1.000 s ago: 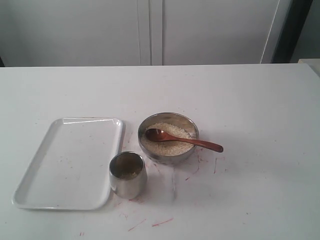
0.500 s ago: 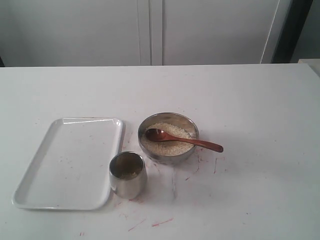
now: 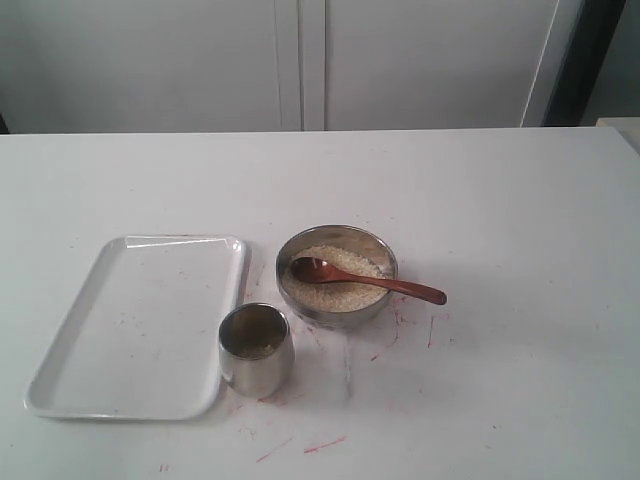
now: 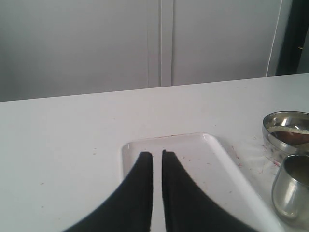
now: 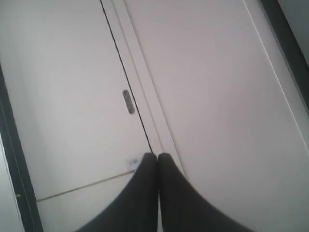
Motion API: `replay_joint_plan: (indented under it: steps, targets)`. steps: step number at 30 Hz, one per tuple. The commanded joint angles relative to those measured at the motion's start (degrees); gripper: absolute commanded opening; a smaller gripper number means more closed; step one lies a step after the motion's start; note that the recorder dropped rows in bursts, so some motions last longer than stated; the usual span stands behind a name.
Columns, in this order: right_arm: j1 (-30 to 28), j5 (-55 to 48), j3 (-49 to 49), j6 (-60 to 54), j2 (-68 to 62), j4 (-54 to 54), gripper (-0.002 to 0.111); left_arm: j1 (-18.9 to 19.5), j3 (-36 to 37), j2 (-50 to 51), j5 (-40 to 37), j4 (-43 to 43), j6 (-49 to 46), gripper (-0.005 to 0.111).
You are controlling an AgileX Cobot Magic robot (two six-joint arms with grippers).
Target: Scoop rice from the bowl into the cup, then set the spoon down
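The steel bowl (image 3: 372, 311) sits mid-table holding pale rice (image 3: 335, 290). The reddish-brown spoon (image 3: 372, 282) lies with its round end on the rice and its handle over the bowl's right rim. The steel cup (image 3: 256, 352) stands to the bowl's front left. Neither gripper shows in the exterior view. My left gripper (image 4: 157, 153) hovers over the tray, fingers nearly together with only a thin slit and nothing between; the bowl (image 4: 284, 121) and cup (image 4: 292, 191) lie off to its side. My right gripper (image 5: 157, 154) is shut and empty, pointed at a white cabinet door.
A white rectangular tray (image 3: 135, 325) lies left of the cup, also seen under the left gripper as the tray (image 4: 193, 144). Red scratch marks dot the white table around the bowl and cup. White cabinet doors stand behind the table.
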State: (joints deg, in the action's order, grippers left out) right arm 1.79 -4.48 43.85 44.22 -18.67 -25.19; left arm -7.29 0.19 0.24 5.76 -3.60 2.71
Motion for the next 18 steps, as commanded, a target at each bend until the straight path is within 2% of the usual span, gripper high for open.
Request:
replay_joint_plan:
  steps: [1,4,9,11,13,18]
  targets:
    - [4.2,-12.1,3.2,-9.9,-4.4,3.4,0.000,-0.1,-0.2,-0.2,0.2,-0.2,0.1,0.014]
    - [6.4,-18.8,4.5,-22.7,-7.5,11.8,0.000,-0.1,-0.2,-0.2,0.2,-0.2,0.1,0.014]
    - [8.5,-28.9,6.0,-54.7,-13.8,36.7,0.000,-0.1,-0.2,-0.2,0.2,-0.2,0.1,0.014]
    - [8.5,-32.2,6.6,-64.3,-15.8,44.1,0.000,-0.1,-0.2,-0.2,0.2,-0.2,0.1,0.014]
    - [8.5,-35.2,7.1,-68.0,-17.6,47.1,0.000,-0.1,-0.2,-0.2,0.2,-0.2,0.1,0.014]
    - [8.5,-43.6,9.3,-68.4,-22.7,47.3,0.000,-0.1,-0.2,-0.2,0.2,-0.2,0.1,0.014]
